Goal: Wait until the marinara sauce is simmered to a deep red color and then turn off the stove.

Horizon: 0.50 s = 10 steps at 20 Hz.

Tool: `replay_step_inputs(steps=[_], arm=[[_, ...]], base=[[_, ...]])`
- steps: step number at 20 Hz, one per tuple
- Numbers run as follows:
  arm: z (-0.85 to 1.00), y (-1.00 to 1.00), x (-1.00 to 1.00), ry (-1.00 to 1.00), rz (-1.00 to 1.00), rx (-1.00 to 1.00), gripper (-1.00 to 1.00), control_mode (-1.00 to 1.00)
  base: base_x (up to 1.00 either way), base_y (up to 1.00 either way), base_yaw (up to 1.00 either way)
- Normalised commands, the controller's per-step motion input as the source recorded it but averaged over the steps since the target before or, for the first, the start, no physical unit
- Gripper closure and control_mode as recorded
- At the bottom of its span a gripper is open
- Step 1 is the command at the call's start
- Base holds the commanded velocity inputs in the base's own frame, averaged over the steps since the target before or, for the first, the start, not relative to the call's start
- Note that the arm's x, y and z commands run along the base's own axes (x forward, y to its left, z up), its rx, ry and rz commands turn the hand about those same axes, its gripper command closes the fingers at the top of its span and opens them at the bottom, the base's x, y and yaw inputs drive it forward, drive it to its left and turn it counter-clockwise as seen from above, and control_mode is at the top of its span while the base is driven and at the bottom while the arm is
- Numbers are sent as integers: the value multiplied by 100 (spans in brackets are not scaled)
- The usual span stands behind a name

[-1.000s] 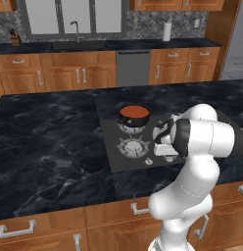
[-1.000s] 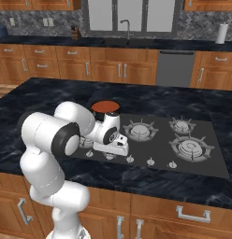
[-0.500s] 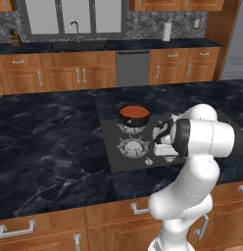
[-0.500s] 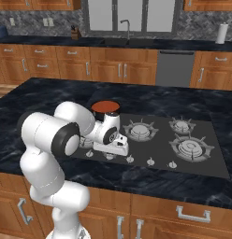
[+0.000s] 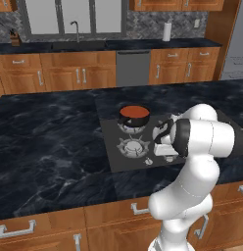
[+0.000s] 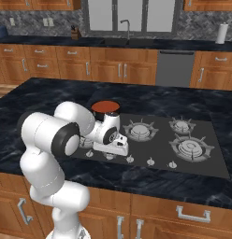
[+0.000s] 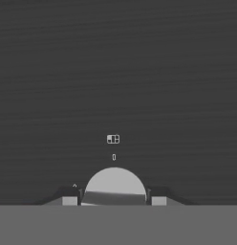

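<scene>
Pot: a small dark pot (image 5: 133, 116) sits on a back burner of the stove (image 6: 202, 161), on the side nearest the arm.
Inside the pot: the marinara sauce (image 6: 105, 106) fills it like a smooth red-orange circle. Nothing else is in it.
Sauce color: it looks red with some orange. I think it may be close to ready, but I cannot be sure it is deep red yet.
Stove: flat and dark grey, set into the black counter (image 5: 50, 142). The other burners have no pots on them.
Knob: a round silver knob (image 7: 114, 185) sits right between the two finger tips in the hand view.
Gripper: the gripper (image 7: 114, 200) is low at the front edge of the stove, its tips partly spread, one on each side of the knob. They look very close to it; I cannot tell if they squeeze it.
Why there: I think the hand waits at the knob so it can switch the fire off fast when the sauce is dark enough.
</scene>
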Motion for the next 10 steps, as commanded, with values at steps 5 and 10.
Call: replay_step_inputs(steps=[5, 10], arm=[[0, 0, 0, 0, 0, 0, 100, -100], [0, 0, 0, 0, 0, 0, 100, -100]], base=[[0, 0, 0], [0, 0, 0]])
